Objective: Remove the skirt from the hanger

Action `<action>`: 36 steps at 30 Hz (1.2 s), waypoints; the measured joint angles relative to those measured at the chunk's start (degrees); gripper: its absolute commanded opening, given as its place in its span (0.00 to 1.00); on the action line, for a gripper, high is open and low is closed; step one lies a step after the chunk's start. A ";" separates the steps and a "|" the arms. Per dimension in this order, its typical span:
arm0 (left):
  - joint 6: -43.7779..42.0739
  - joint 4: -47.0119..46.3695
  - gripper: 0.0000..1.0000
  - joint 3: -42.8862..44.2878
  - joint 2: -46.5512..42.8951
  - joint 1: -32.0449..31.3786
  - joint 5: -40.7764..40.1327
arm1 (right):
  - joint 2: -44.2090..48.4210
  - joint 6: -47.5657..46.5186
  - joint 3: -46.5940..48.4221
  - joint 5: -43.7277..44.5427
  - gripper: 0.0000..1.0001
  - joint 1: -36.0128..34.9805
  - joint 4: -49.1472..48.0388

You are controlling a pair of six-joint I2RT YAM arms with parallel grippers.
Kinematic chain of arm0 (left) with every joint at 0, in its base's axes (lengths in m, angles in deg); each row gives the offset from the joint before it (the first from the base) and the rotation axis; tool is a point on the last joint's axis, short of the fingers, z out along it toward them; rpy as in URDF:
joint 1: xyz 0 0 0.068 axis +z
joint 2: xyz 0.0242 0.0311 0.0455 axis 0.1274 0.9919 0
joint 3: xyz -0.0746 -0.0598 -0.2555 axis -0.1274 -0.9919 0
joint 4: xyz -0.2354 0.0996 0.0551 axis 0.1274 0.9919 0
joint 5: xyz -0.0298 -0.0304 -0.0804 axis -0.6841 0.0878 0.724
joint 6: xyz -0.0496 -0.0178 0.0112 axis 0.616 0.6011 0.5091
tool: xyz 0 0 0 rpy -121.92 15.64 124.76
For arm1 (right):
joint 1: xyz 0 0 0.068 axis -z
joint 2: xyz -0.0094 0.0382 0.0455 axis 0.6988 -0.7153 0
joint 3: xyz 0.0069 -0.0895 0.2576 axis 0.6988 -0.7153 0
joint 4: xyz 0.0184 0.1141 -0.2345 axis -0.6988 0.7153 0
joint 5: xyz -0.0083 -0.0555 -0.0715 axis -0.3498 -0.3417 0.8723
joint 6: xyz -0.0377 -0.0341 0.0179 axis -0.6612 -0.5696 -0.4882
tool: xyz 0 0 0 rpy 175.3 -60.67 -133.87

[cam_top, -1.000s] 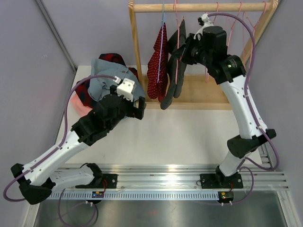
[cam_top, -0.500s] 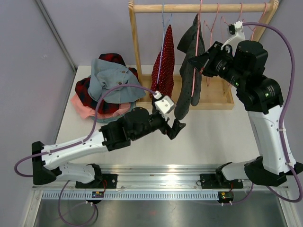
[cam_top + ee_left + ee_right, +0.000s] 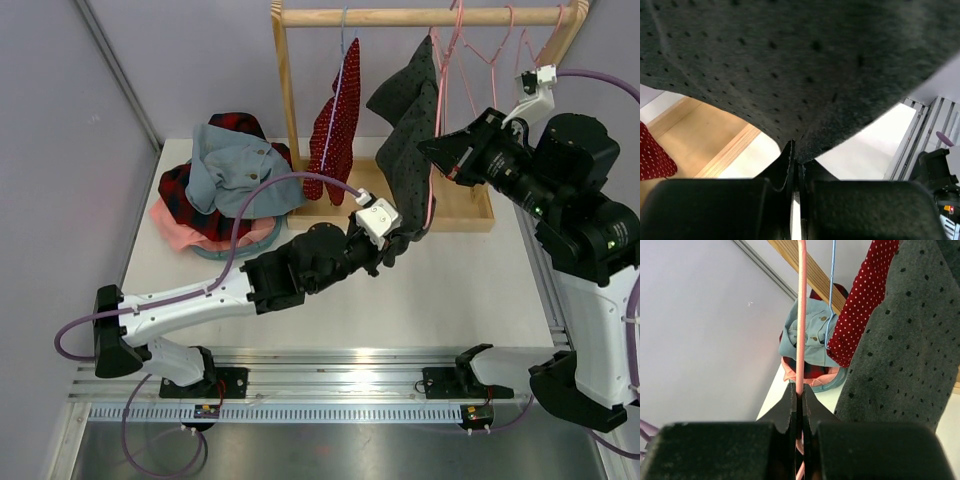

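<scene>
The skirt (image 3: 408,125) is dark grey with small black dots and hangs tilted from a pink hanger (image 3: 444,70) in front of the wooden rack. My right gripper (image 3: 437,150) is shut on the pink hanger (image 3: 801,315), whose wire runs up from between the closed jaws, with the skirt (image 3: 905,350) just to its left. My left gripper (image 3: 405,238) reaches in from the left and is shut on the skirt's lower hem. In the left wrist view the skirt (image 3: 790,60) fills the upper frame and its edge is pinched in the left gripper (image 3: 796,152).
The rack's rail (image 3: 400,16) also carries a red dotted garment (image 3: 335,125) on a blue hanger and empty pink hangers (image 3: 500,40) at the right. The rack's wooden base (image 3: 465,208) lies behind the skirt. A pile of clothes (image 3: 225,190) sits at the back left.
My right arm has carried the hanger and skirt to the right. My left arm swung right from the clothes pile to the skirt's hem, and its gripper went from open to shut on it.
</scene>
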 measured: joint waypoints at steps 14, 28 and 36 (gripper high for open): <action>10.54 -11.23 0.00 -28.33 -11.50 -12.09 -5.97 | -10.49 -3.13 13.75 1.01 0.00 -0.39 9.60; 40.94 21.35 0.00 -32.94 -14.53 -43.82 -25.79 | -10.58 -4.83 10.14 4.68 0.00 0.15 1.44; 37.07 36.83 0.00 -16.13 -13.73 -41.16 -37.09 | -17.73 -0.76 6.84 -0.31 0.00 5.35 -8.15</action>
